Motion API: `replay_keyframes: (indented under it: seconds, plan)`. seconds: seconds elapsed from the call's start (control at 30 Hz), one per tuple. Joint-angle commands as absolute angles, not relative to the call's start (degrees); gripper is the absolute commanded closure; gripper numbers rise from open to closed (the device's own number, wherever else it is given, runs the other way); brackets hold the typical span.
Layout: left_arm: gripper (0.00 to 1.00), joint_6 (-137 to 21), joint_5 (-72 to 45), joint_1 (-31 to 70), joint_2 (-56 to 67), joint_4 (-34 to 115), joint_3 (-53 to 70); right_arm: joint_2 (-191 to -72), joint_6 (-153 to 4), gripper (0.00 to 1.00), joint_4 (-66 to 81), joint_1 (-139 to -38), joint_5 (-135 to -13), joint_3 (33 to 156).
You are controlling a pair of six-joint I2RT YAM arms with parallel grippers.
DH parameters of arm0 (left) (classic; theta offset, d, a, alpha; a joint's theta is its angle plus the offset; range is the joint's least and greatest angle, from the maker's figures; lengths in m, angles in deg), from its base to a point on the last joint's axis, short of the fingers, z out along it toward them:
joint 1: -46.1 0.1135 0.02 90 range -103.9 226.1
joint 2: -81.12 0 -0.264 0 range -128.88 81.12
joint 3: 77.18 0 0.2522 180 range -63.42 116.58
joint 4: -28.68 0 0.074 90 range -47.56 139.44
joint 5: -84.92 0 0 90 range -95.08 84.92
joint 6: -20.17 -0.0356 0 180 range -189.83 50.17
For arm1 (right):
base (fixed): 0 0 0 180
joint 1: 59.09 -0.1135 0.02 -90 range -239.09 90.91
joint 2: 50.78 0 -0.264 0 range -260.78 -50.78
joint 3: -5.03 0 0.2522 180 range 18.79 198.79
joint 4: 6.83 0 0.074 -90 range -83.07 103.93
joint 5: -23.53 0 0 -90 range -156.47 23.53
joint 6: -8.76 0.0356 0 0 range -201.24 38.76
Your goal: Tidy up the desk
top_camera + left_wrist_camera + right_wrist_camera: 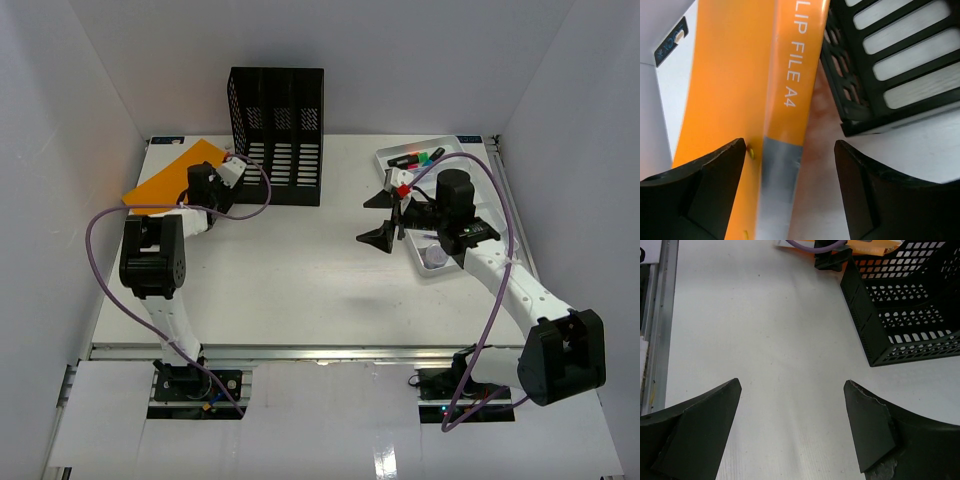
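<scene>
The desk is a white tabletop with a metal rail along its near edge. An orange clip file lies at the back left. My left gripper is open right over the file's right edge, next to the black mesh file rack. In the left wrist view the file and its silver strip lie between my open fingers, and the rack is at upper right. My right gripper is open and empty above bare desk, left of a white tray.
The white tray holds red and green markers and a small cup. White walls enclose the desk on three sides. In the right wrist view the rack is at upper right and the rail runs down the left.
</scene>
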State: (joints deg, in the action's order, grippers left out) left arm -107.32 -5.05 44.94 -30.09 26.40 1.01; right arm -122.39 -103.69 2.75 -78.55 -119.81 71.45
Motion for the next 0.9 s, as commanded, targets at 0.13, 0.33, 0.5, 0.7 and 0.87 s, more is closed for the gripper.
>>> replay_keyframes:
  seconds: [0.13,0.33,0.5,0.7,0.87]
  plan:
    - [0.74,-109.41,2.10,45.49,-28.45,17.85,-0.08,-121.94,-106.14,0.10,2.54,-78.48,-119.00,71.18]
    - [1.00,-107.80,5.79,45.49,-22.53,12.95,-4.10,-121.15,-105.98,0.10,2.33,-77.94,-119.32,70.72]
    - [1.00,-102.40,8.13,45.49,-15.25,15.16,-3.50,-119.37,-104.73,0.10,0.79,-76.27,-120.13,69.74]
    - [1.00,-90.31,6.22,45.48,-2.80,23.78,1.96,-117.45,-103.05,0.10,-1.45,-74.56,-120.92,68.28]
    - [1.00,-78.84,-1.72,45.48,4.18,27.69,6.06,-116.68,-102.12,0.10,-2.37,-74.14,-121.05,67.57]
